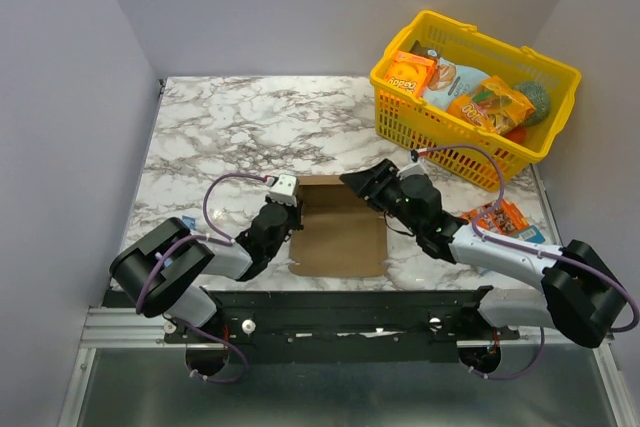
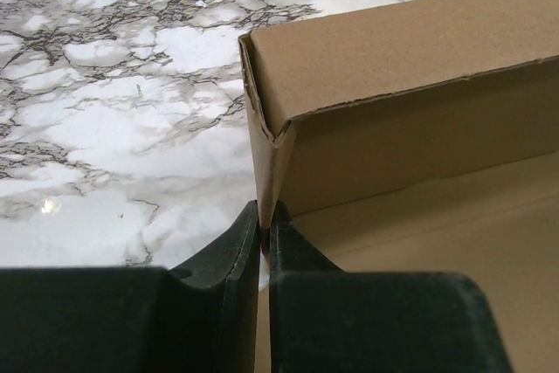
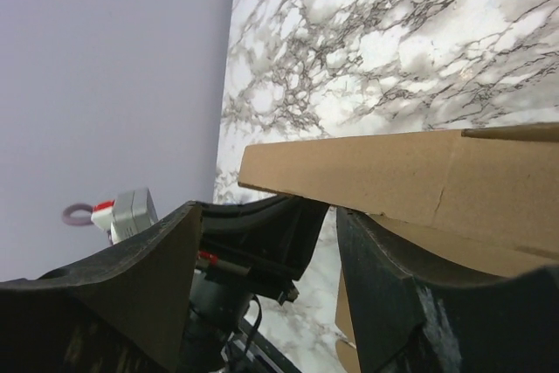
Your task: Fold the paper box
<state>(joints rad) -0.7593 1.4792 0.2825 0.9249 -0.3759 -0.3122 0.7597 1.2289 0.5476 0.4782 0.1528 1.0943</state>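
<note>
Box: the brown box [image 1: 342,232] lies on the marble table [image 1: 230,127], near the front edge and between the two arms. Its base is flat on the table.
Box walls: in the left wrist view, the box [image 2: 402,50] has one wall upright, and the upper strip of that wall is bent over along a crease. A thin side wall meets it at the corner and also stands upright.
Left gripper: the left gripper [image 1: 293,215] is at the left edge of the box. In its own view, the left gripper [image 2: 265,216] has its fingers [image 2: 240,246] almost together, pinching the thin side wall just below the corner.
Right gripper: the right gripper [image 1: 352,180] is at the far right corner of the box. In its own view, the right gripper [image 3: 266,216] has its fingers [image 3: 410,303] wide apart. A cardboard edge of the box [image 3: 367,172] runs just over their tips. I cannot tell if a finger touches it.
Basket: a yellow basket [image 1: 440,132] stands at the far right of the table, well apart from the box, with snack packs inside.
Snack pack: one orange snack pack [image 1: 497,217] lies on the table just beside the right arm.
</note>
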